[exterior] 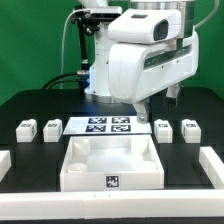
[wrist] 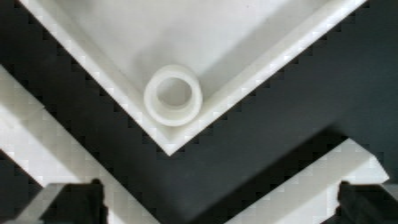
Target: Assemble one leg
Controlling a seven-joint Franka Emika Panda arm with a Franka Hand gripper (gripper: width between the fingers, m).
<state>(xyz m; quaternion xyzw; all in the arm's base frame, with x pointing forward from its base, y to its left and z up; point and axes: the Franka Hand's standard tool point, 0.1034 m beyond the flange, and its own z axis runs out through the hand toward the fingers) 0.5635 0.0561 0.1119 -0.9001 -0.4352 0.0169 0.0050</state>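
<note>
In the exterior view I saw the white arm (exterior: 140, 55) filling the middle of the frame above the black surface (exterior: 30, 100). The tool (exterior: 144, 106) hung below its bulky wrist, by the near right corner of the tray, and it was too small and too shadowed from here for me to read its fingers. A leg (exterior: 27, 128) and a second leg (exterior: 52, 128) sat side by side at the exterior view's left of the marker board; a third leg (exterior: 163, 128) and a fourth leg (exterior: 188, 128) sat the same way at its right. All four rested on the surface in one row, each apart from its neighbour and well apart from the tool. Nearer the camera lay the large white tray (exterior: 72, 170), open side up, with a small marker tag (exterior: 112, 181) on its front wall. White rails (exterior: 212, 165) bordered the surface at both sides.

In the wrist view I looked straight down on one corner of the tray – its walls met in a sharp V, and a round socket (wrist: 173, 95) sat just inside that corner. The two fingers (wrist: 68, 200) showed at the frame's edge, standing wide apart, with only dark surface and pale strips between them. The tool touched no part here. I could not identify those pale strips with certainty.
</note>
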